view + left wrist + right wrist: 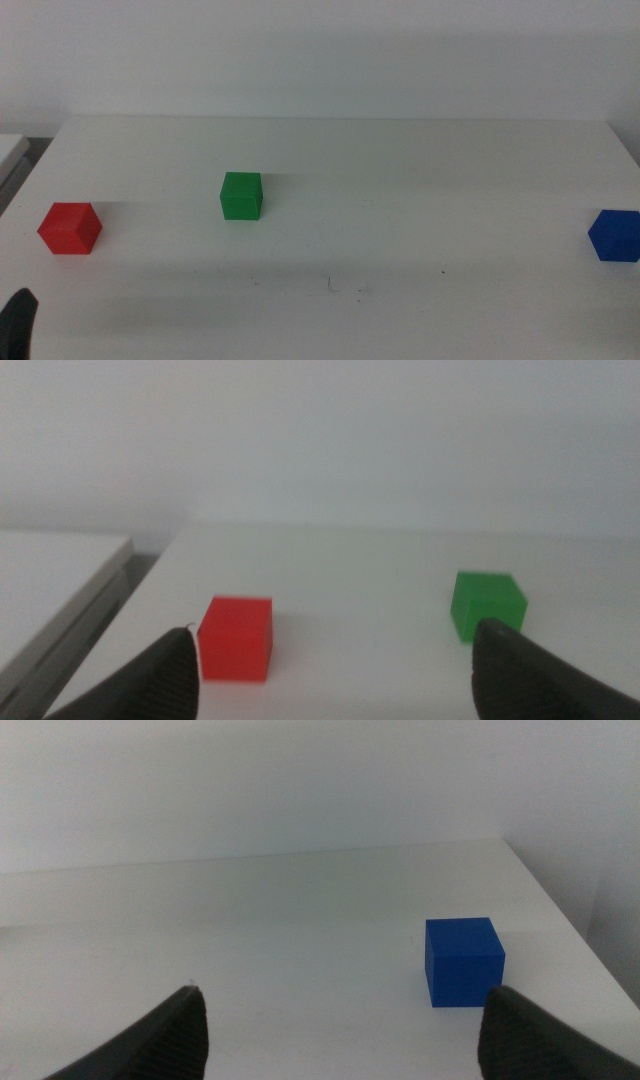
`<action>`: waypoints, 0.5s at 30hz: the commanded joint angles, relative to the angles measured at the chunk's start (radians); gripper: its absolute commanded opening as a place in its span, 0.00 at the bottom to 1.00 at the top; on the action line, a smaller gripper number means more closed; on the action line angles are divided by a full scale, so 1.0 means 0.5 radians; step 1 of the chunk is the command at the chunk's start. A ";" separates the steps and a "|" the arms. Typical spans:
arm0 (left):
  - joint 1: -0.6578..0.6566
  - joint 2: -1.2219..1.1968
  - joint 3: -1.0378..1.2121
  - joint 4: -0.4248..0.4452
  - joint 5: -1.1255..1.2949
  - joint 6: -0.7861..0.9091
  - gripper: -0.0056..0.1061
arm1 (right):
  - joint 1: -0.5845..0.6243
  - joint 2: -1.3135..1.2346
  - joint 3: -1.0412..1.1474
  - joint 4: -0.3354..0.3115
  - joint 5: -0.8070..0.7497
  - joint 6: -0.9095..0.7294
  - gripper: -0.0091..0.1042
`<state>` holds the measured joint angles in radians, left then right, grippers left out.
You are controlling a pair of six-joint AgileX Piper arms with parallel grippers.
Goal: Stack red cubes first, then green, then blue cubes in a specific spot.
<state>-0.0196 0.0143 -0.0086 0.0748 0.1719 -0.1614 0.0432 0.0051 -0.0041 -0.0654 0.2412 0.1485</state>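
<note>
The red cube [70,228] sits near the table's left edge, with the green cube [241,195] to its right and slightly farther back. Far over by the right edge is the blue cube [613,235]. The spot's faint scribble mark [335,288] lies on the white top, in front of and between the green and blue cubes. My left gripper [335,630] is open and holds nothing; beyond it stand the red cube [235,638] and the green cube [487,605]. Only a dark part of it [18,322] shows at the bottom left of the middle view. My right gripper [342,992] is open and holds nothing, in front of the blue cube [463,960].
A tiny dark dot [443,271] lies right of the scribble. A pale ledge [50,580] adjoins the table's left edge. A white wall runs behind the table's far edge [330,120].
</note>
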 commanded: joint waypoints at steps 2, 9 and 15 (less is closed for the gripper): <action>0.058 0.281 -0.249 -0.009 0.130 0.001 0.89 | -0.007 -0.010 0.008 -0.012 -0.024 -0.020 0.90; 0.185 1.295 -1.144 -0.128 1.086 0.009 0.89 | -0.007 -0.010 0.008 -0.012 -0.024 -0.020 0.90; 0.185 1.925 -1.580 -0.099 1.443 0.009 0.89 | -0.007 -0.010 0.008 -0.012 -0.024 -0.020 0.90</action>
<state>0.0701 0.9140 -0.7556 0.0190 0.8438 -0.1569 0.0432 0.0051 -0.0041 -0.0654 0.2412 0.1485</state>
